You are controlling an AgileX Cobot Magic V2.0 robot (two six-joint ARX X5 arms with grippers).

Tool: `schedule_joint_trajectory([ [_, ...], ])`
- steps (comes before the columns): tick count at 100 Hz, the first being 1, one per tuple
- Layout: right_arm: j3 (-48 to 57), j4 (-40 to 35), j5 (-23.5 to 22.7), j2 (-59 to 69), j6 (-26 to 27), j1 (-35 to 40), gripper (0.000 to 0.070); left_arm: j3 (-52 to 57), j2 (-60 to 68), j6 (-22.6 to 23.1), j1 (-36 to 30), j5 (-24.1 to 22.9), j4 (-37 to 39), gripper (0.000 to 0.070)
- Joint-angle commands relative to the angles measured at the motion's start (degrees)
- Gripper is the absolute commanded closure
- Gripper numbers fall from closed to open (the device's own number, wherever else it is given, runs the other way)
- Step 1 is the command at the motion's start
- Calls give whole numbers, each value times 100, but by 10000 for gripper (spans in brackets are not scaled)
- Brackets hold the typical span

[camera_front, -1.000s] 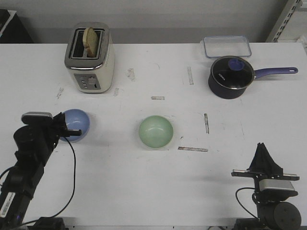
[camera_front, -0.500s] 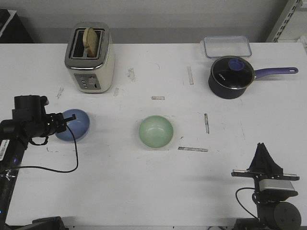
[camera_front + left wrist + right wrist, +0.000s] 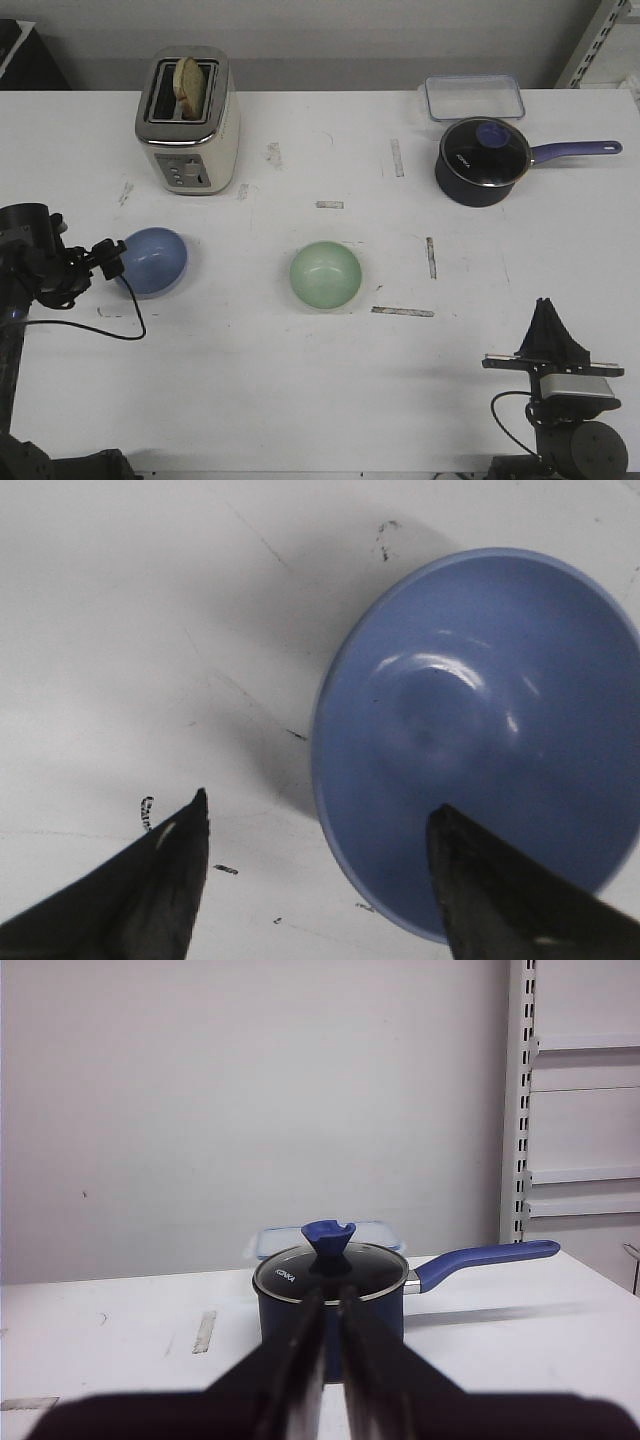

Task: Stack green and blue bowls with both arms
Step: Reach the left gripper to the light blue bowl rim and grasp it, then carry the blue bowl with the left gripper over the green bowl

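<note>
On the table's left side: our left gripper reaches in from the left edge, and we see its fingers spread wide.
Blue bowl: it sits upright on the white table, just right of our left gripper; in the left wrist view one fingertip lies over its rim, the other over bare table, and we cannot tell whether either touches.
Green bowl: it stands upright near the table's middle, well apart from the blue bowl and to its right.
Right gripper: we hold it at the near right edge, fingers nearly together with a narrow slit between them, grasping nothing.
Far side: toaster at far left, saucepan at far right.
</note>
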Motion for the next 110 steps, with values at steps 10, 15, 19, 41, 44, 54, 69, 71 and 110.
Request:
schedule_joint_trajectory([
  [10,0,57,0,-20,70,9,686,125,503,-7,-31,39,85,293],
  [15,0,57,0,-20,70,9,686,125,660,-7,-57,39,144,294],
  [19,0,57,0,-20,70,9,687,125,778,-7,-68,39,181,298],
  [41,0,57,0,-20,70,9,687,125,1263,-9,-201,39,313,554],
  [44,0,57,0,-20,70,9,686,125,1298,-9,-223,39,326,581],
  [54,0,57,0,-20,70,9,687,125,1333,0,-275,39,352,700],
  [69,0,57,0,-20,70,9,686,127,1268,-11,-321,39,339,699],
  [71,0,57,0,-20,70,9,687,129,1241,-15,-337,39,326,699],
  [110,0,57,0,-20,70,9,686,664,590,-339,-1141,861,-177,699],
])
